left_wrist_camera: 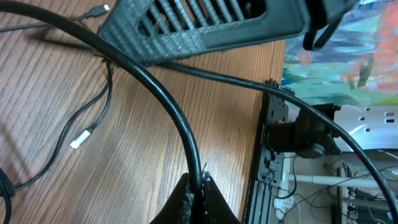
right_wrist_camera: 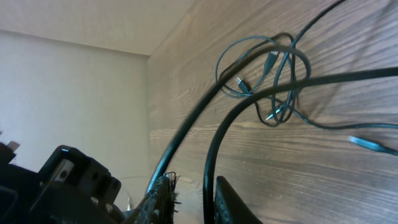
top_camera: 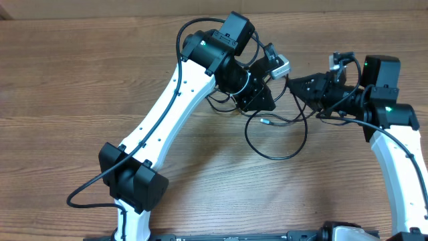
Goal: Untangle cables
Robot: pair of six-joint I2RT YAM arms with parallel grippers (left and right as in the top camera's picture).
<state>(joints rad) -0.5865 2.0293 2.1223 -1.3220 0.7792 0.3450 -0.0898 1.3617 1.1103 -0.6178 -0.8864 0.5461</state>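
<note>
Thin black cables lie in loose loops on the wooden table between the two arms, one plug end near the middle. My left gripper is shut on one cable, which runs from between its fingers up toward the far left. My right gripper faces it from the right, close by. Its jaws stand slightly apart, with one cable strand against the right finger and another running along the left finger. A knot of thin cables lies beyond on the wood.
In the left wrist view the right gripper's ribbed finger crosses the top, and two loose plug ends lie on the wood. The table's edge with a black rail is to the right, a power strip beyond it.
</note>
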